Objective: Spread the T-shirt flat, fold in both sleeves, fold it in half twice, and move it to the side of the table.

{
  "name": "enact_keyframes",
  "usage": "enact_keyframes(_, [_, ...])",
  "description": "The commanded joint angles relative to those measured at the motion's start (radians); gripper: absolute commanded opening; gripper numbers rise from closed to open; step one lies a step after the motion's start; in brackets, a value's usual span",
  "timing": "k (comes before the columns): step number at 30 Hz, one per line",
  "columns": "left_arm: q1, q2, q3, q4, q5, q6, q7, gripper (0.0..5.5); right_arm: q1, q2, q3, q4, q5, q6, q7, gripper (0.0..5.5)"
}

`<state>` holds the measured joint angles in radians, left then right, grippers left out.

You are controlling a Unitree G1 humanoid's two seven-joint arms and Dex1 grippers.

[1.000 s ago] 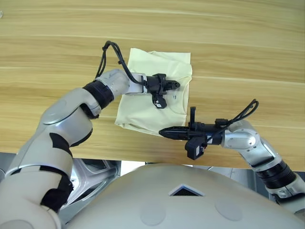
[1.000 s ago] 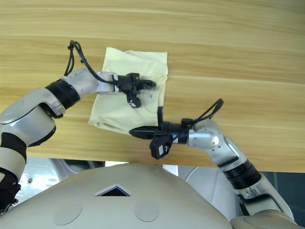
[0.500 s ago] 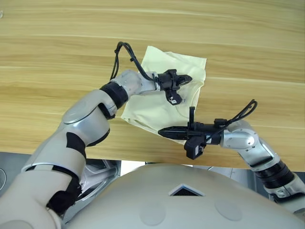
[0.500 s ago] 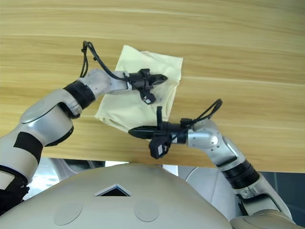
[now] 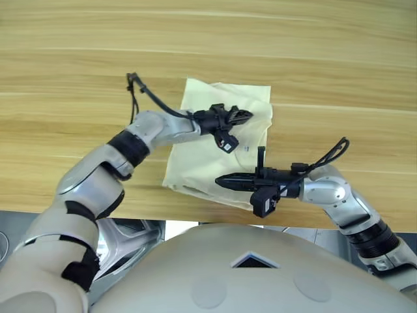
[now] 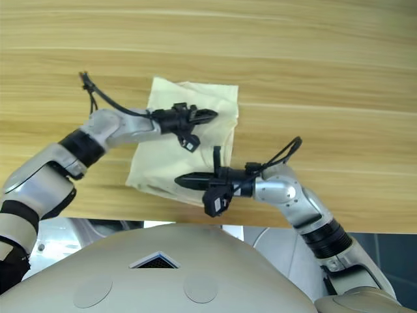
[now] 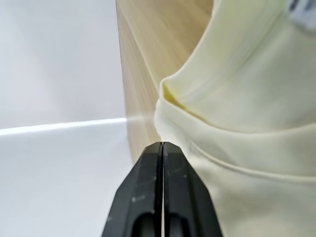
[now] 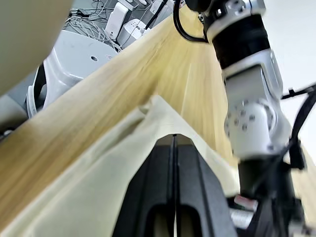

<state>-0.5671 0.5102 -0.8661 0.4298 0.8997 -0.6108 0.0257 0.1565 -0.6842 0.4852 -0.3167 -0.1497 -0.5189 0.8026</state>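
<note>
On the wooden table (image 5: 339,65), close to its near edge, lies the T-shirt (image 5: 195,156), folded to a rough rectangle and skewed to the table's grain.

1. Surroundings and obstructions
- Left forearm crosses the far left part of the shirt and hides a strip of cloth beneath it.
- Left gripper (image 5: 246,116) hangs over the far right part of the shirt, beside the neckline (image 7: 222,64). Its fingers are pressed together, with nothing between them (the left wrist view shows the two tips meeting just at a folded edge of cloth).
- Right gripper (image 5: 220,180) reaches in from the right over the shirt's near edge and covers part of it. Its fingers are likewise closed tight and empty, and cloth lies under them.
- Black cables loop above each wrist (image 5: 140,91).
- Beyond the table's edge, the right wrist view shows a white plastic stool with loose wires (image 8: 123,19) behind it.

2. Materials and shapes
- Table: pale wood with long straight grain and a smooth finish.
- Shirt: pale yellow, soft knit, matte; layers stacked with rounded folds and a stitched neck band. A small white label (image 7: 302,12) sits inside the neck.
- Gripper fingers: black, hard, tapering to narrow tips.
</note>
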Motion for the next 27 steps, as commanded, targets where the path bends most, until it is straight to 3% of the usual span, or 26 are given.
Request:
enact_keyframes(1, [0.054, 0.080, 0.137, -0.164, -0.117, 0.000, -0.085, 0.03, -0.011, 0.007, -0.002, 0.059, -0.072, 0.025, -0.022, 0.00])
enact_keyframes(5, [0.100, 0.123, 0.267, -0.245, -0.254, -0.016, -0.131, 0.03, -0.036, 0.028, 0.004, 0.151, -0.164, 0.049, -0.057, 0.00])
enact_keyframes(13, [0.127, 0.155, 0.415, -0.265, -0.289, -0.041, -0.147, 0.03, -0.033, 0.016, -0.001, 0.231, -0.213, 0.043, -0.072, 0.00])
enact_keyframes(27, [0.165, 0.155, 0.477, -0.231, -0.264, -0.055, -0.182, 0.03, 0.022, -0.116, -0.087, 0.248, -0.169, 0.006, -0.065, 0.00])
